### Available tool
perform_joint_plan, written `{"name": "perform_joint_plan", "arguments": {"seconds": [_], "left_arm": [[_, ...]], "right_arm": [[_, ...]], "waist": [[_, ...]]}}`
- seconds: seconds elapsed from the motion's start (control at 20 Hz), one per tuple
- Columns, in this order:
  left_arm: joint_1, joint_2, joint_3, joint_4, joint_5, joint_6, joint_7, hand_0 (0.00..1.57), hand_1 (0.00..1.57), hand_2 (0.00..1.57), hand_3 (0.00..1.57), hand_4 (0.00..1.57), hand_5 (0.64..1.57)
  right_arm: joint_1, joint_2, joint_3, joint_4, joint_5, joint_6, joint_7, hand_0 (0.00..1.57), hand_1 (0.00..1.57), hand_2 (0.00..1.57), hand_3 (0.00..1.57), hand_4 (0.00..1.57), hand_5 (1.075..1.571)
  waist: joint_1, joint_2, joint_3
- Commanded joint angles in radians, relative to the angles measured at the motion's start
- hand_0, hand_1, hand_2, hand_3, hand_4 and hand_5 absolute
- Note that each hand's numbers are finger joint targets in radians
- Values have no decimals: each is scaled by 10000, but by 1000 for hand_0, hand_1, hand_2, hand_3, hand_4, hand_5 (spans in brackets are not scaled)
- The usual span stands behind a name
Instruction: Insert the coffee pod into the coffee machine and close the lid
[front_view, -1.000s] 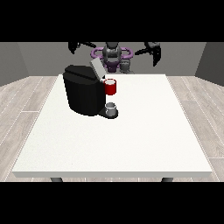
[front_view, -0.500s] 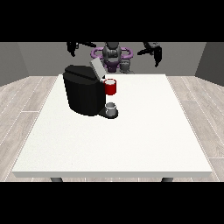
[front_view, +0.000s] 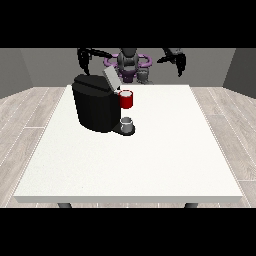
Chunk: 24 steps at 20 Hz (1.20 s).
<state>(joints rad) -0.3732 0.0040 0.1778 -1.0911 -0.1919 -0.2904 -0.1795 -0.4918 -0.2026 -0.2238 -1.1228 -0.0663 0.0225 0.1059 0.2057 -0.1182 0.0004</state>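
Since the earlier frame almost nothing had shifted: both hands, at the view's left (front_view: 85, 56) and right (front_view: 176, 57), stayed raised near twelve o'clock, empty, finger spread unclear, so the grey thing (front_view: 127, 123) under the coffee machine (front_view: 95, 102) waited, lid (front_view: 110, 78) open.

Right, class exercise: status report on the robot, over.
Hand at view's left, hand at view's right: both up beyond the table far edge, holding nothing. Coffee machine lid up. Grey thing at its base, identity unclear. Nothing blocking the machine.

No readable text, labels, brands or numbers anywhere.
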Motion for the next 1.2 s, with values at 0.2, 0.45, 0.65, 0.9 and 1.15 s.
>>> {"name": "perform_joint_plan", "arguments": {"seconds": [0.2,0.45,0.65,0.9,1.15], "left_arm": [[889,-33,-795,-1954,497,366,554,0,0,0,0,374,1571],[901,806,86,-2098,845,-87,37,0,0,0,0,374,1571],[1084,839,49,-2526,917,282,585,0,0,0,0,368,1571],[1007,655,-295,-3345,873,595,1348,0,0,0,0,312,1571],[1174,1072,-36,-2767,740,601,401,0,0,0,0,348,1571]], "right_arm": [[-773,353,315,868,188,-338,-286,0,0,0,0,0,1571],[-1472,361,718,747,336,-121,-344,0,0,0,0,0,1571],[-1568,505,994,874,398,43,-382,0,0,0,0,0,1571],[-1951,416,813,1415,320,166,-778,0,0,0,0,166,1571],[-2828,71,1042,1214,688,171,-431,0,0,0,0,200,1571]], "waist": [[48,725,-2],[-322,1421,-5],[-630,1358,-4],[-442,1593,-2],[-528,2046,-5]]}}
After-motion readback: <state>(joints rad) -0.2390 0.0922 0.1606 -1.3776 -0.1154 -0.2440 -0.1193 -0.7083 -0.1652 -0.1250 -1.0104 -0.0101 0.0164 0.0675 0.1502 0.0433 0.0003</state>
